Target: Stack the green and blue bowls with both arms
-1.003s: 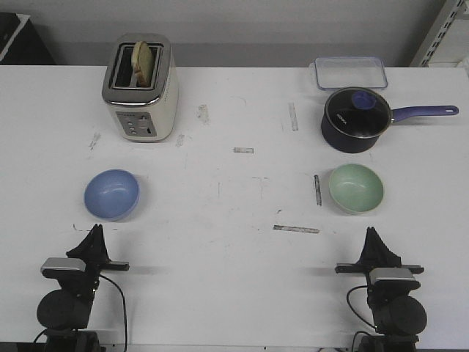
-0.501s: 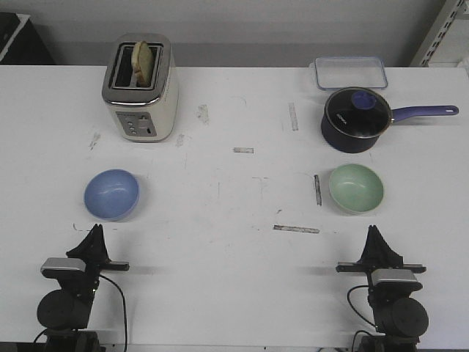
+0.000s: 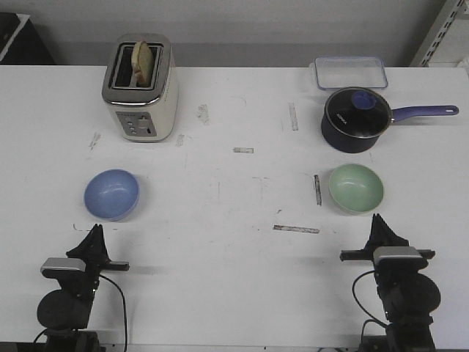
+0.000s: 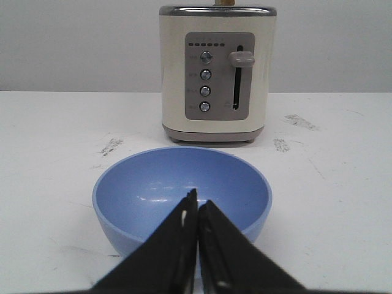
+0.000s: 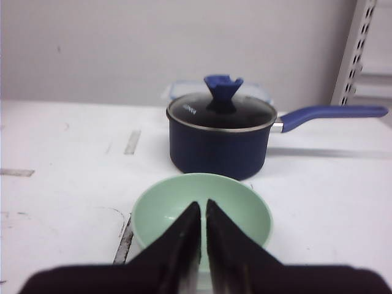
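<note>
Pressing its jaws together, the left gripper (image 3: 94, 233) sits just near of the blue bowl (image 3: 111, 194) at near left. The right gripper (image 3: 378, 224), jaws likewise pressed together, sits just near of the green bowl (image 3: 356, 188), which lies near of the saucepan (image 3: 357, 119).

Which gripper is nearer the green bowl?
The right. The right gripper sits just in front of the green bowl, jaws shut and apart from it. The left gripper is far across the table, in front of the blue bowl.
</note>
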You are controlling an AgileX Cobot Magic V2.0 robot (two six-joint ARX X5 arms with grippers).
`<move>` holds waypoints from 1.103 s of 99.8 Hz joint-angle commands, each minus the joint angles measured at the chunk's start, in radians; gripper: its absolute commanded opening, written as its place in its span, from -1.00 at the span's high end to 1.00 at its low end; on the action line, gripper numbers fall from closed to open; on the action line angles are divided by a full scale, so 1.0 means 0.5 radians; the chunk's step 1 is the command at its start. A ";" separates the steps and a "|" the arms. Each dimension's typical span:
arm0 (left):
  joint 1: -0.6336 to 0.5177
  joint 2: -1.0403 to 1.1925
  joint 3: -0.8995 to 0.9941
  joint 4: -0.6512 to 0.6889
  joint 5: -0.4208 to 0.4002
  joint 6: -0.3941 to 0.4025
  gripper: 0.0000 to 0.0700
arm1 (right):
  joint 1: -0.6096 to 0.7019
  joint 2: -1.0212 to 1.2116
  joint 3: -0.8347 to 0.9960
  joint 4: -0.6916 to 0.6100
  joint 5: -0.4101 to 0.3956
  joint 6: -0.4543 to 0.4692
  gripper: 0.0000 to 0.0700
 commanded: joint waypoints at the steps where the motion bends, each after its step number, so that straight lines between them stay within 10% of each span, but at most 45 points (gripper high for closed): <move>1: 0.004 -0.004 -0.042 0.032 -0.005 0.017 0.99 | -0.002 0.146 0.088 0.018 0.007 0.008 0.98; 66: 0.004 -0.004 -0.042 0.032 -0.005 0.017 0.99 | -0.016 1.369 0.970 -0.301 -0.115 0.113 0.98; 110: 0.004 -0.004 -0.042 0.032 -0.005 0.017 0.99 | -0.317 1.896 1.577 -1.068 -0.335 0.269 0.98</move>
